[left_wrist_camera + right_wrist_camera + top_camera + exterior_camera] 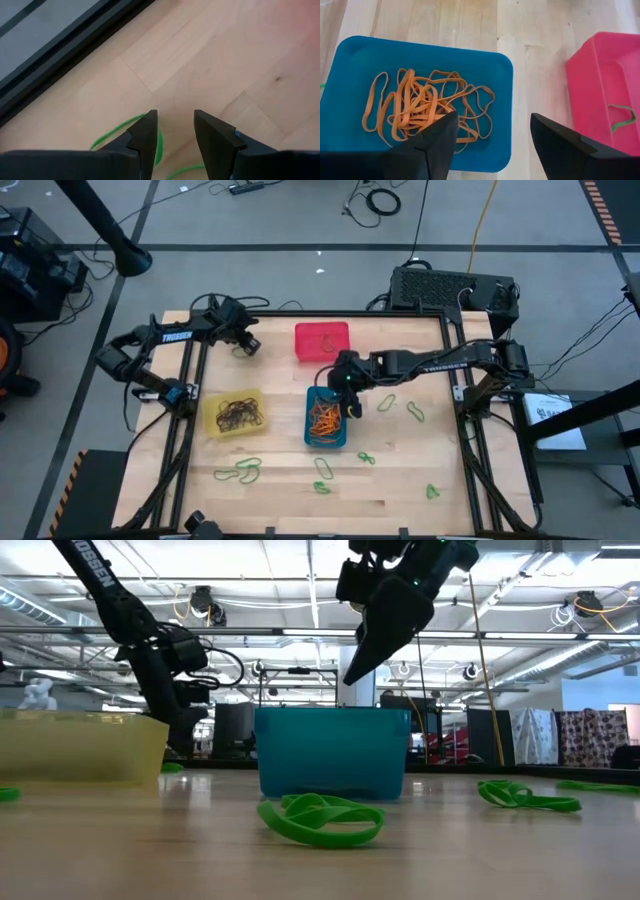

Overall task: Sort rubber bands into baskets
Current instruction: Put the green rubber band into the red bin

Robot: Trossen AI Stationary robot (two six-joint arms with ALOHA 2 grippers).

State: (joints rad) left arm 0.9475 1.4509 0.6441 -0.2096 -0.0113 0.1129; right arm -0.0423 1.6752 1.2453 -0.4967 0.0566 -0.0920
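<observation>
a wooden table seen from above, with two dark robot arms reaching in from either side. three small baskets sit near the middle. the red basket is farthest toward the back and holds a single green rubber band. the blue basket sits just in front of it and holds a tangle of orange rubber bands. the yellow basket lies to the left of the blue one, apart from it, and holds a heap of dark rubber bands.

the right gripper hangs above the right edge of the blue basket, between the blue and red baskets; its two fingers stand wide apart with nothing between them. in the low view it is well above the blue basket's rim.

the left gripper is at the back left of the table, left of the red basket. its fingers are parted with a gap between them and hold nothing; a green loop lies on the wood just under them, though whether a fingertip touches it is hard to tell.

loose green rubber bands are scattered across the front and right of the table, some near the blue basket, others closer to the front edge.
</observation>
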